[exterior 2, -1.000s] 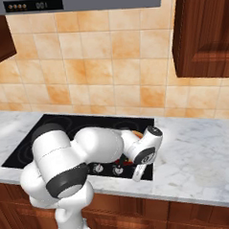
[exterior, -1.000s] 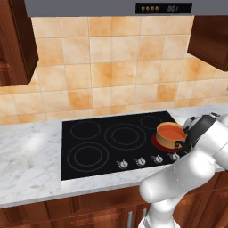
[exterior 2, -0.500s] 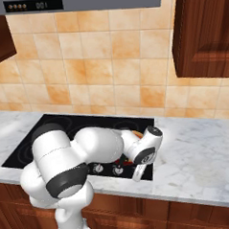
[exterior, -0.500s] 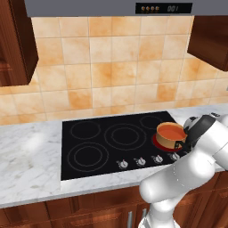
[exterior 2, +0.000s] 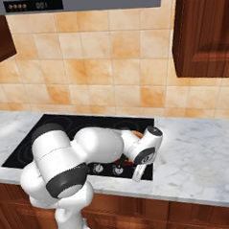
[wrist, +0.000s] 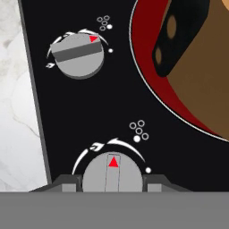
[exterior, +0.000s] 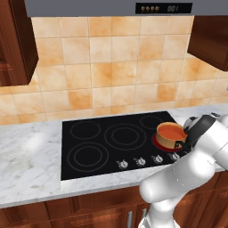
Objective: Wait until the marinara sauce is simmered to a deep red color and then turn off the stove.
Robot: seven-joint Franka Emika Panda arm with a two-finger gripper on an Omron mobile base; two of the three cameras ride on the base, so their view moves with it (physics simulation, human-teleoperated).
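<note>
The marinara sauce (exterior: 170, 130) is an orange-red disc in a small copper pot (exterior: 168, 140) on the front right burner of the black stove (exterior: 111, 133). A red glow (wrist: 150, 85) rings the pot's base, and its dark handle (wrist: 179, 36) reaches toward the knob row. My gripper (wrist: 112, 182) is shut on the nearest stove knob (wrist: 112, 172), one dark fingertip on each side; the knob's red marker points straight away from the hand. A second knob (wrist: 77, 53) lies beyond it. From the right base camera, the gripper (exterior 2: 137, 174) reaches down at the stove's front right corner.
Marble counter (exterior: 31, 156) lies on both sides of the stove, with wider room on the right (exterior 2: 200, 154). A range hood (exterior: 133, 6) and dark wood cabinets (exterior 2: 202, 29) hang overhead. Tiled wall stands behind. More knobs (exterior: 140, 161) line the stove's front edge.
</note>
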